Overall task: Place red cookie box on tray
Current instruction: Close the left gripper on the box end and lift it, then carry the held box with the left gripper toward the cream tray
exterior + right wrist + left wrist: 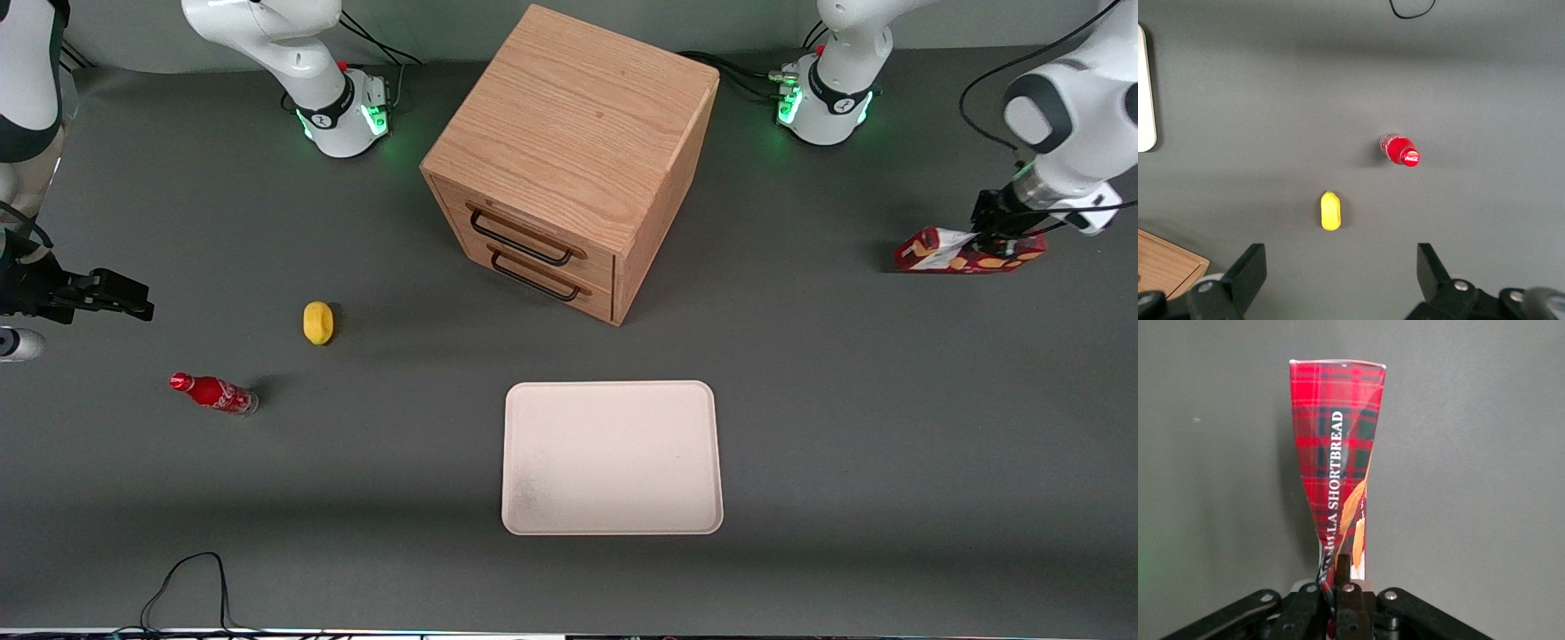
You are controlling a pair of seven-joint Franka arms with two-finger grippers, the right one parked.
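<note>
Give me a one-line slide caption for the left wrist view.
Left gripper shut on the red cookie box, its tartan shortbread carton pinched above the gray table.

Even, moderately bright overhead light is cast on the counter (pixel 889 427); soft shadows are thrown toward three o'clock. The gripper (pixel 1343 577) is rendered slightly blurred.

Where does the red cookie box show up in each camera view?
Front view: red cookie box at the working arm's end of the table, held by the gripper.
Left wrist view: red cookie box stretches away from the gripper, which is shut on its end.
Right wrist view: not in it.
Shared landmark: the gripper itself.
</note>
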